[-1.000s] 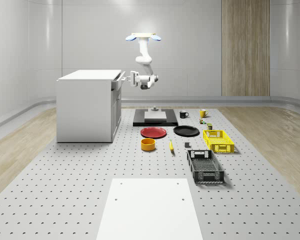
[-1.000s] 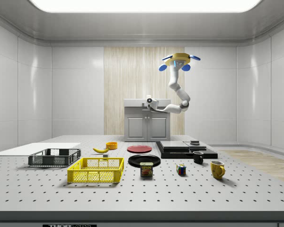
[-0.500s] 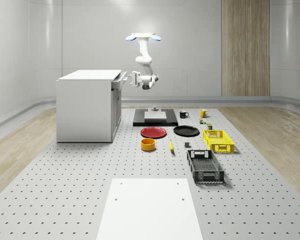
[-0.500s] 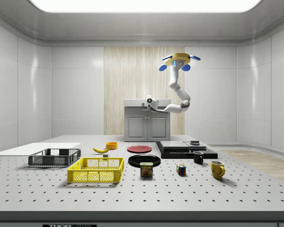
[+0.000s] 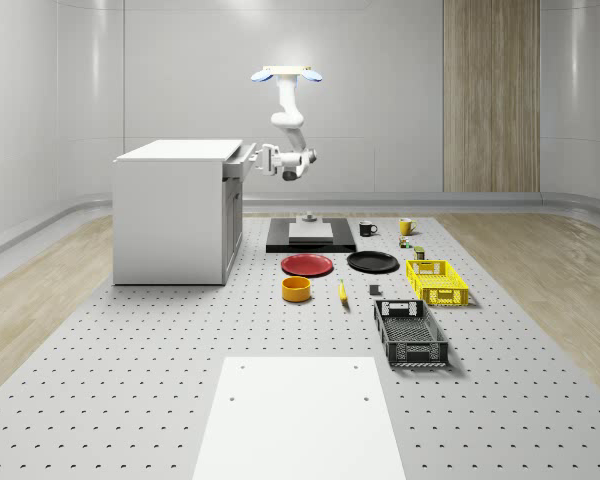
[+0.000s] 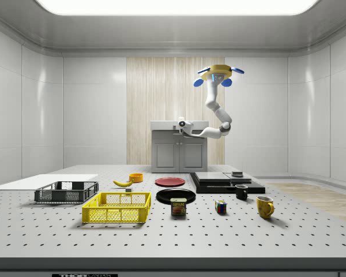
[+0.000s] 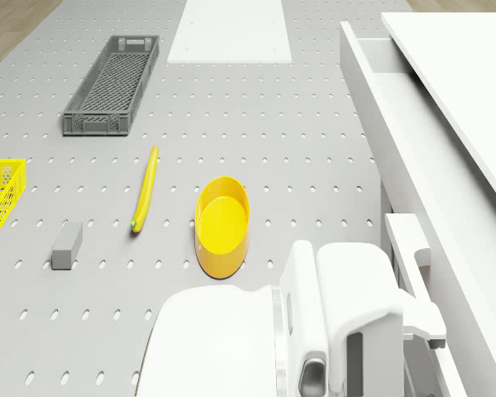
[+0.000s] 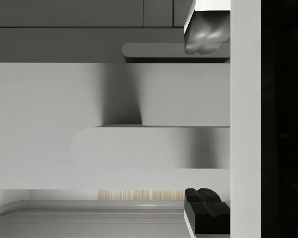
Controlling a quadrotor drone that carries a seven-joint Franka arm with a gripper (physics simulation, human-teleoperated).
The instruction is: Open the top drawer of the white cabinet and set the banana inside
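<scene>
Drawer (image 7: 372, 91) partly out, rigid, likely slides easily; hold handle (image 8: 149, 146) mid-bar. Gripper (image 8: 203, 119) fingers (image 8: 204, 34) straddle handle, grip unclear. Drone (image 5: 286, 73) hovers at cabinet's (image 5: 175, 215) 1 o'clock, whole-scene view

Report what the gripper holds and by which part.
Nothing gripped: the gripper is open, its fingers straddling the top drawer's handle with gaps on both sides.

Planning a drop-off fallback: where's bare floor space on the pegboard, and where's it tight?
Free: the wide stretch between the white cabinet and the white sheet, and the whole-scene view's left of the yellow bowl. Crowded: the cluster of bowl, banana, red plate, black plate, yellow crate and grey crate.
</scene>
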